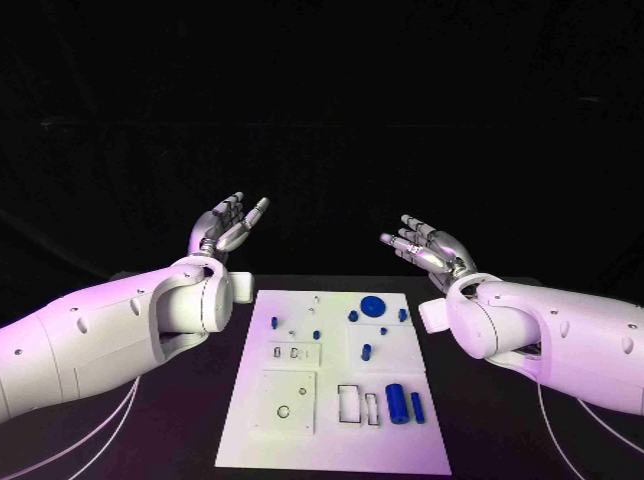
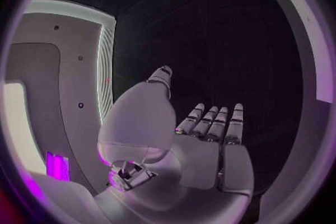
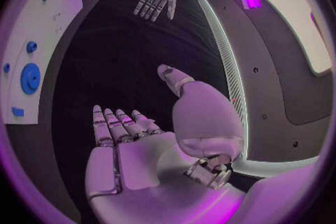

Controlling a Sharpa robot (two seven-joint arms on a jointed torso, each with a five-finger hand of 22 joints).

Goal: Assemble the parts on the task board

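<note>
Silver fingers of the left robot hand [image 1: 229, 224] are spread and raised, palm facing inward, holding nothing; the hand is released and hangs in the air beyond the far left corner of the task board [image 1: 337, 440], well apart from every part. Its own wrist view confirms a bare palm with straight fingers [image 2: 210, 123]. Between the two robot hands, and nearer the robot's body than either, the white task board lies on the black worktop [image 1: 192, 400]. The small blue parts lie loose on it: a round disc [image 1: 373, 304] close below the right robot hand's forearm, several small pieces [image 1: 314, 327] toward the left robot hand's side, and two elongated pieces [image 1: 396, 401] near the board's near right corner. The right robot hand [image 1: 429, 244] is likewise released, palm facing inward with fingers apart, hanging beyond the board's far right corner and touching nothing; its wrist view shows an empty palm [image 3: 133, 157]. Assembly appears not yet begun. Likely hazards from this state: both palms face inward, so each wrist must rotate before any grasp, and a descent made before rotation would strike the board with the edge of the hand. The parts are small and closely spaced; a wide-fingered approach could scatter neighbouring pieces or push them off the board. The board appears unfixed, so lateral contact could shift it.
</note>
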